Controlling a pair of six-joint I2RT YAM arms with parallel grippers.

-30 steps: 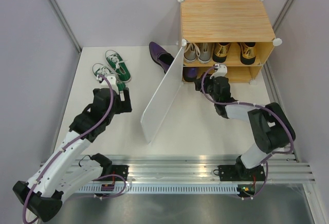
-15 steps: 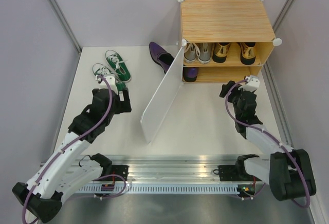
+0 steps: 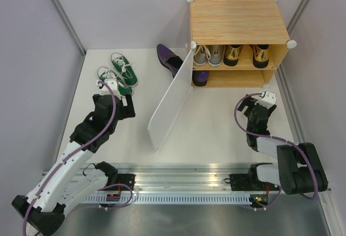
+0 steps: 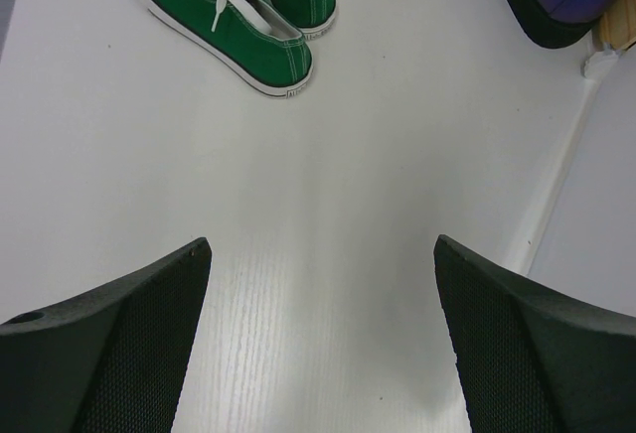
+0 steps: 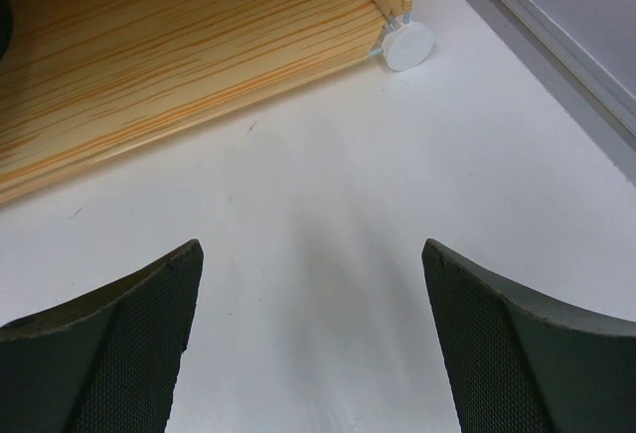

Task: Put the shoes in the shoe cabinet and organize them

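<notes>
The bamboo shoe cabinet [image 3: 238, 19] stands at the back right with its white door [image 3: 172, 98] swung open. Grey sneakers [image 3: 208, 55] and gold shoes [image 3: 246, 55] sit on the upper shelf. One purple shoe [image 3: 200, 77] lies on the lower shelf and the other [image 3: 168, 58] on the table left of the door. The green sneakers [image 3: 118, 73] lie on the table at the left. My left gripper [image 3: 120, 93] is open and empty just short of them; they show in the left wrist view [image 4: 238, 6]. My right gripper [image 3: 258, 100] is open and empty in front of the cabinet's right end.
The open door stands as a slanted wall between the two arms; its edge shows in the left wrist view [image 4: 556, 185]. The right wrist view shows the lower shelf floor [image 5: 179, 56] and a white corner connector [image 5: 408, 46]. Grey walls close both sides.
My right gripper has pulled back from the lower shelf, moving right and toward the near edge, leaving the purple shoe inside. My left arm has shifted slightly left.
</notes>
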